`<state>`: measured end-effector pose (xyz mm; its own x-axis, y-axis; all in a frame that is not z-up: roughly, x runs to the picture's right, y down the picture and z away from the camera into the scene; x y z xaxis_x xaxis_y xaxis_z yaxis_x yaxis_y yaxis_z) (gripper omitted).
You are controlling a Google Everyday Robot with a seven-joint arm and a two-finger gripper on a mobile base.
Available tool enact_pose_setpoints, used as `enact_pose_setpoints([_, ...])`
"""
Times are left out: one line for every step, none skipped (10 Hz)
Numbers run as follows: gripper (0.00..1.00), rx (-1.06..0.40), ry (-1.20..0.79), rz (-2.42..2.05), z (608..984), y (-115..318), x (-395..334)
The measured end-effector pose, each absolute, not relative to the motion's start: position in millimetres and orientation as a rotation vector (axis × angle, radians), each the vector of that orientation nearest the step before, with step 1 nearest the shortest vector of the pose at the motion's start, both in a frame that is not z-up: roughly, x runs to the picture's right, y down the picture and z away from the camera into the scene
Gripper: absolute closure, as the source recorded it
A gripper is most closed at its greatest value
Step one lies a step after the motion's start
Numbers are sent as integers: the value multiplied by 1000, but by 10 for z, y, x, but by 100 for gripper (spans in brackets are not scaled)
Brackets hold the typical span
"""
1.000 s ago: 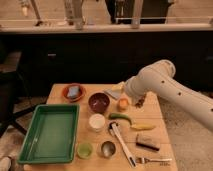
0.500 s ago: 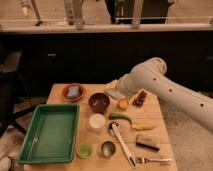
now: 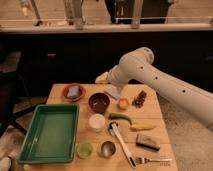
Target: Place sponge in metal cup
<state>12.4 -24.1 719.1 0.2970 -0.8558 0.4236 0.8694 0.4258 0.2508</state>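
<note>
Setting: a dim room with dark cabinets along the back wall. In front stands a light wooden table, laid out with kitchen items.

- Sponge: small blue-grey rectangular block, lying flat on the round orange plate at the far left corner of the table. Its long axis appears to run roughly front to back, tilted slightly. The exact heading is hard to judge.
- Metal cup: small round silver-grey cup with a dark inside. It stands upright near the front edge, just beside the pale green cup and well apart from the sponge. Nothing shows inside it.
- Gripper: at the end of the white arm, above the far edge of the table, near the plate on its right side. Whether it is open or closed cannot be told. It does not appear to hold anything.
- Other items: green rectangular tray, dark red bowl, white cup, flat grey-blue triangular piece, dark brown block.

Progress: judged at the start. The sponge is not yet picked up. The grasp, the carry toward the front of the table and the drop into the cup all remain.
</note>
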Motion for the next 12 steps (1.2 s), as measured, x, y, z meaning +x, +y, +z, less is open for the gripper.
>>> enact_pose_setpoints([20,-25,-549,-1155,7210,-283,43])
enact_pose_setpoints([20,-14,-557,-1169,7249,-312,-97])
enact_pose_setpoints([20,-1,-564,-1172,7289,-304,-210])
enact_pose_setpoints([20,10,-566,-1172,7321,-291,-260])
enact_pose_setpoints([20,27,-579,-1167,7356,-258,-334])
enact_pose_setpoints([20,32,-587,-1165,7370,-242,-370])
enact_pose_setpoints([20,32,-587,-1165,7368,-242,-369])
enact_pose_setpoints([20,31,-586,-1164,7369,-242,-355])
enact_pose_setpoints([20,31,-586,-1164,7369,-242,-355])
enact_pose_setpoints([20,32,-587,-1165,7367,-242,-366])
enact_pose_setpoints([20,32,-588,-1166,7366,-242,-370])
enact_pose_setpoints([20,37,-585,-1168,7364,-239,-369])
